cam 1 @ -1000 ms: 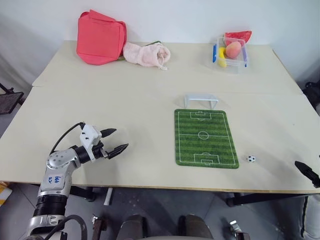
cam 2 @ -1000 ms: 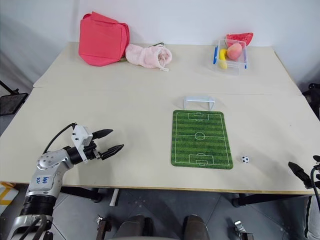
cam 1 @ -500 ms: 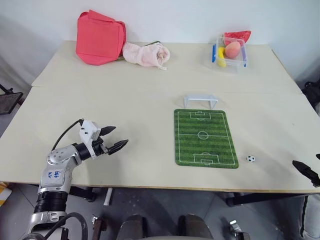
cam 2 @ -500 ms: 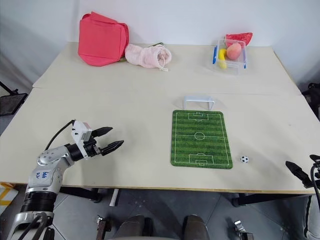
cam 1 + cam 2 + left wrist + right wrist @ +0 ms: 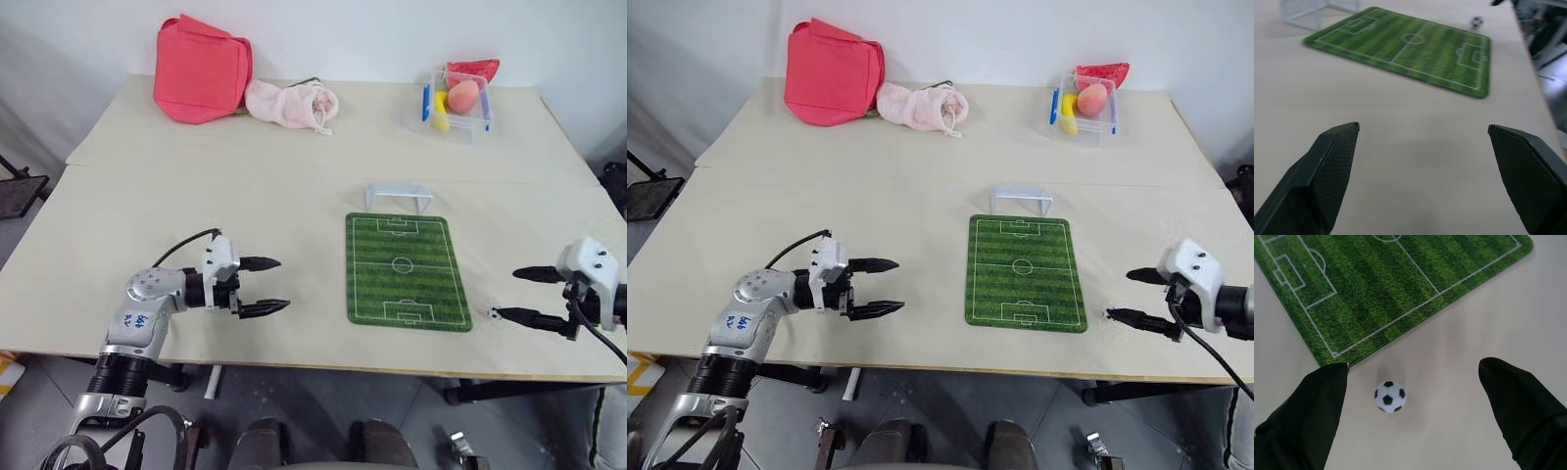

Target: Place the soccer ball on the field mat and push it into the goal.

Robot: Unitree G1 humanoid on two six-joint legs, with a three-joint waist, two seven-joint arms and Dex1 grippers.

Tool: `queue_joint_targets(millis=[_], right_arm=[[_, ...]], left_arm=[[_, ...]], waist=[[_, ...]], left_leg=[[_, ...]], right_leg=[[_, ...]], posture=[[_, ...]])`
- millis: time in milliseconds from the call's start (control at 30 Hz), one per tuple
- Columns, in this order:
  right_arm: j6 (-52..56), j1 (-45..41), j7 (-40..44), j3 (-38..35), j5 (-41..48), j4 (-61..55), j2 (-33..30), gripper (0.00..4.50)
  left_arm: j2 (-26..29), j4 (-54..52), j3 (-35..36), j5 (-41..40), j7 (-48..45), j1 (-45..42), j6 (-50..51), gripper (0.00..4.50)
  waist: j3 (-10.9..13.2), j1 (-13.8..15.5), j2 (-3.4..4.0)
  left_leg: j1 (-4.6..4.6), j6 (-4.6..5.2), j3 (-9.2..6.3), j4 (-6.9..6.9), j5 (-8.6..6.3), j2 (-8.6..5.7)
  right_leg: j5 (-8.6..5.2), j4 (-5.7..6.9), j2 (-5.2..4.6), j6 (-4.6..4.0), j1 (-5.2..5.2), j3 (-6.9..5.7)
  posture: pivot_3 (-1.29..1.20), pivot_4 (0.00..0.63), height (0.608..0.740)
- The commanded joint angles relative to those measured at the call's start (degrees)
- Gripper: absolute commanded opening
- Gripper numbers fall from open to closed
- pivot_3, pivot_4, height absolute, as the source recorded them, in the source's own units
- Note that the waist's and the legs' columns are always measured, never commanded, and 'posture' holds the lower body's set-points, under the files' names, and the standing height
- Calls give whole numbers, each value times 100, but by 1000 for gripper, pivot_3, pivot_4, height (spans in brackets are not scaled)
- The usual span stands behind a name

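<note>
The soccer ball (image 5: 1390, 396), tiny, white with black patches, lies on the bare table just off the near right corner of the field mat (image 5: 404, 269). My right gripper (image 5: 506, 294) hovers over it, open, and the ball sits between its fingers (image 5: 1312, 406) without touching them. The green striped mat lies flat with the goal (image 5: 397, 195), a low white frame, at its far end. My left gripper (image 5: 282, 284) is open and holds nothing. It points across the table at the mat's left side, well short of it. The left wrist view shows the mat (image 5: 1405, 46) and the ball (image 5: 1477, 22) beyond it.
At the table's far side lie a red bag (image 5: 201, 69) and a pink cloth pouch (image 5: 289, 103). At the far right stands a clear box (image 5: 456, 98) with toy fruits. The table's front edge (image 5: 323, 364) runs close below both grippers.
My right gripper swung in from the table's right edge and now stands over the ball. My left gripper moved right and turned toward the mat. The ball, mat and goal stayed put.
</note>
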Motion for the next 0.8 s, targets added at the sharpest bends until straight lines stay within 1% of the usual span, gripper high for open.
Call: queue_joint_targets(millis=[33, 133, 367, 667, 733, 800], right_arm=[[-578, -377, 329, 422, -430, 630, 16, 4469], [-991, -597, 530, 708, -670, 1073, 52, 4469], [-1351, -932, 534, 900, -879, 1664, 284, 4469], [-1530, -1078, 597, 964, -937, 1889, 492, 4469], [-1569, -1065, 652, 943, -873, 1871, 550, 4090], [-1589, -1051, 663, 922, -851, 1842, 593, 3552]], left_arm=[[2, -112, -32, -155, -246, -64, -214, 4500], [-78, -223, -23, -226, -270, -23, -239, 4500], [-138, -332, -18, -219, -163, 159, -303, 4500], [-155, -209, 2, -181, -100, 147, -403, 4500], [-168, -178, -13, -174, -85, 136, -430, 4500], [-186, -158, -28, -166, -62, 137, -456, 4500]], waist=[[4, -6, 0], [10, -7, 0], [25, -38, 1], [29, -46, -6], [30, -49, -7], [32, -64, -12]], left_leg=[[-1, 0, -1, 1, 0, 0], [-2, 0, -9, -3, 0, 0], [-2, 0, -10, 6, 0, 3], [2, 0, -7, 12, 0, 30], [4, 0, -7, 12, 0, 32], [7, 0, -5, 12, 0, 34]], right_leg=[[0, 1, 0, 0, 0, 0], [0, 5, -1, 1, -1, -9], [1, 11, -4, 2, 1, -11], [1, 24, -3, 2, 2, -9], [1, 26, -2, 2, 2, -9], [1, 29, 0, 1, 2, -8]], posture=[[0, 150, 740], [0, 150, 740], [0, 150, 740], [0, 150, 740], [0, 150, 740], [0, 150, 740]])
